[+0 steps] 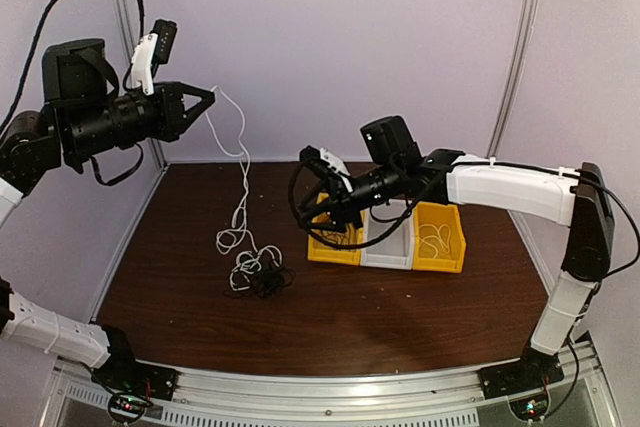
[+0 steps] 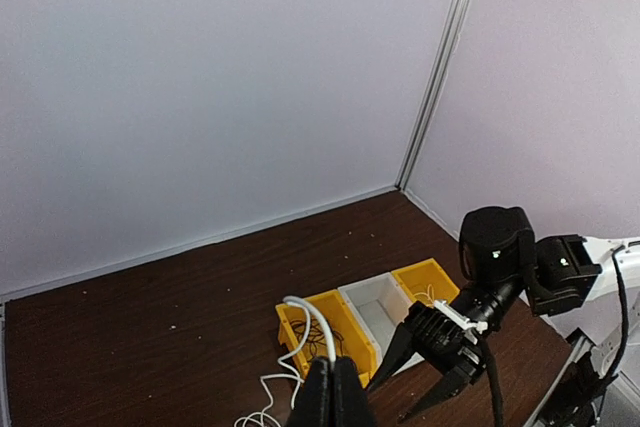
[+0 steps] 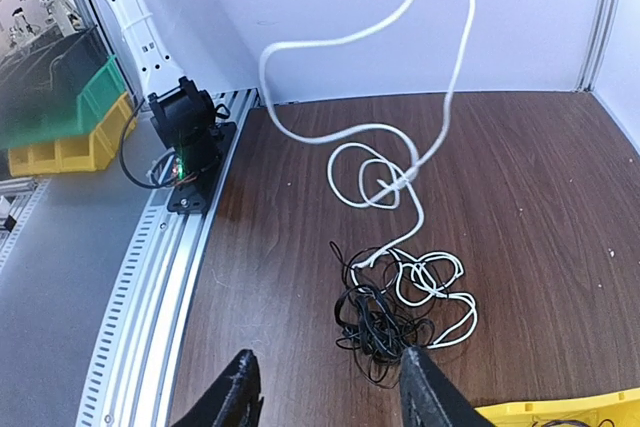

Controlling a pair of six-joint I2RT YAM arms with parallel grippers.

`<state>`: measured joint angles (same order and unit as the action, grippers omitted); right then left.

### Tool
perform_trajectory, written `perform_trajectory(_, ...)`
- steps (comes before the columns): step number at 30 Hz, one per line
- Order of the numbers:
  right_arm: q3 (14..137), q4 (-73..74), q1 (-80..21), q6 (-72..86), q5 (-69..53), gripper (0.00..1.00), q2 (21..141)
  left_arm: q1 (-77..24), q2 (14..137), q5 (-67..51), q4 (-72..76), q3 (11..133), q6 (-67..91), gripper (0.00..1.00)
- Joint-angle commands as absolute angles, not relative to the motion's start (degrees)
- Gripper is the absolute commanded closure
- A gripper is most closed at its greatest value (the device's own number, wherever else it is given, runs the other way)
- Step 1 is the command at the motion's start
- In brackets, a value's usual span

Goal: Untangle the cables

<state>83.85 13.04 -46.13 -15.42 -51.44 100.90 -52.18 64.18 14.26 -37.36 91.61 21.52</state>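
Left end effector pinches white cable high above black tangle.

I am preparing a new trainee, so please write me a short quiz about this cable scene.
1. True or false: the black left gripper is shut on the thin white cable.
2. Where does the tangled black cable bundle lie? A) in a white bin; B) on the dark brown table; C) hanging in the air.
3. Fill in: the black right gripper stands ___, with nothing between its fingers.
Key: 1 true; 2 B; 3 open.
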Motion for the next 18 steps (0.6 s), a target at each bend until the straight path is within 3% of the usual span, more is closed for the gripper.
perform_trajectory(1, 85.7, 13.5, -46.2, -14.3, -48.9, 0.50, 100.2, -52.4, 64.8, 12.4, -32.3, 91.5, 21.3, 1.00)
perform_trajectory(18, 101.5, 7.1, -46.3, 4.2, -47.3, 0.42, 107.8, -52.4, 68.1, 5.8, -32.2, 90.1, 21.7, 1.00)
